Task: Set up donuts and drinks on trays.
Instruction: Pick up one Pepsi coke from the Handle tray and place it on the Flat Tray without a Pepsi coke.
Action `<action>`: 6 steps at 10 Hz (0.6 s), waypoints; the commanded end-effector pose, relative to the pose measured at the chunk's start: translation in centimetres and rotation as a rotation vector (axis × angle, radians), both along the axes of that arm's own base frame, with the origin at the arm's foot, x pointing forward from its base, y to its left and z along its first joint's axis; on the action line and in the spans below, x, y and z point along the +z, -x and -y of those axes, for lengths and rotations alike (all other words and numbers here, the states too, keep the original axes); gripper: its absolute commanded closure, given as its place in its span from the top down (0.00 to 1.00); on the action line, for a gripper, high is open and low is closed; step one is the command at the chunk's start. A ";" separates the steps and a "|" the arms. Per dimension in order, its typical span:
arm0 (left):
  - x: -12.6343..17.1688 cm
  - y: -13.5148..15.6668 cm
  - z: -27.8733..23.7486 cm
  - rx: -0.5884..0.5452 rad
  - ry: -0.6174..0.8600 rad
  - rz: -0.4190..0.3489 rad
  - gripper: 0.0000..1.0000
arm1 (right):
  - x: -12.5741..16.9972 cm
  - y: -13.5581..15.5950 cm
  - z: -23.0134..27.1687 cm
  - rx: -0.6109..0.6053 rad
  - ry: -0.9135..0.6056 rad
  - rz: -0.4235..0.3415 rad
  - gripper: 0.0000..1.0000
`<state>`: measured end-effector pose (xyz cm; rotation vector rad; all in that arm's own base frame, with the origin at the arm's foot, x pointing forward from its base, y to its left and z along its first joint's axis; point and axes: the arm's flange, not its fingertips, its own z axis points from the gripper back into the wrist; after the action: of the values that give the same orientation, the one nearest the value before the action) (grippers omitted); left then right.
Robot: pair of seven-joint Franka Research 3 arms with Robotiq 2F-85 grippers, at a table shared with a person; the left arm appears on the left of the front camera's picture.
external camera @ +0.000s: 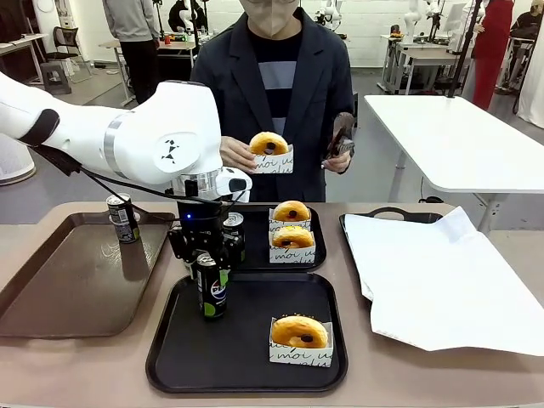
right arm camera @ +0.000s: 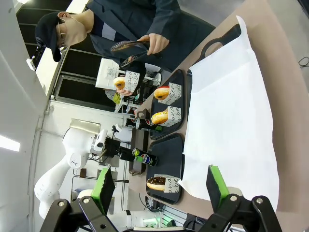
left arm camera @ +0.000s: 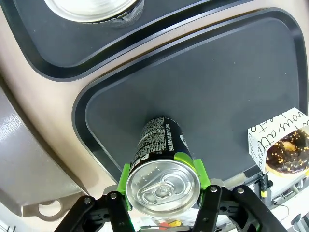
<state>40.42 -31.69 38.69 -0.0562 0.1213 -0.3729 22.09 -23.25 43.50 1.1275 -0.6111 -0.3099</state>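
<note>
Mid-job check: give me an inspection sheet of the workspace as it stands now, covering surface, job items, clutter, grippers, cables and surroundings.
Surface: tan table.
Near black tray: one sleeved donut at its right; Pepsi can upright at its left.
Far black tray: two sleeved donuts, one dark can.
Brown tray: one can at its far edge.
Person: holds another sleeved donut in one hand, tongs in the other.
Clutter: white paper over the right-hand tray.
Left gripper: shut on the Pepsi can, pads on both sides.
Right gripper: open, holding nothing.
Cables: black cable along the left arm.
Surroundings: white table behind.
</note>
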 end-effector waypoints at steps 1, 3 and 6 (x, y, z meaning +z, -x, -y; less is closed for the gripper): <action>0.5 0.9 0.1 -0.032 -0.009 0.017 0.58 | 0.0 -0.3 0.1 -0.003 -0.010 0.030 1.00; 0.9 3.1 0.4 -0.065 -0.013 0.039 0.58 | 0.0 -0.3 0.1 -0.003 -0.010 0.030 1.00; 1.6 5.9 0.8 -0.107 -0.045 0.104 0.58 | 0.0 -0.3 0.1 -0.003 -0.010 0.030 1.00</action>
<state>35.37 -33.00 39.99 -0.0097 0.0803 -0.4670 22.09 -23.26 43.49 1.1275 -0.6110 -0.3101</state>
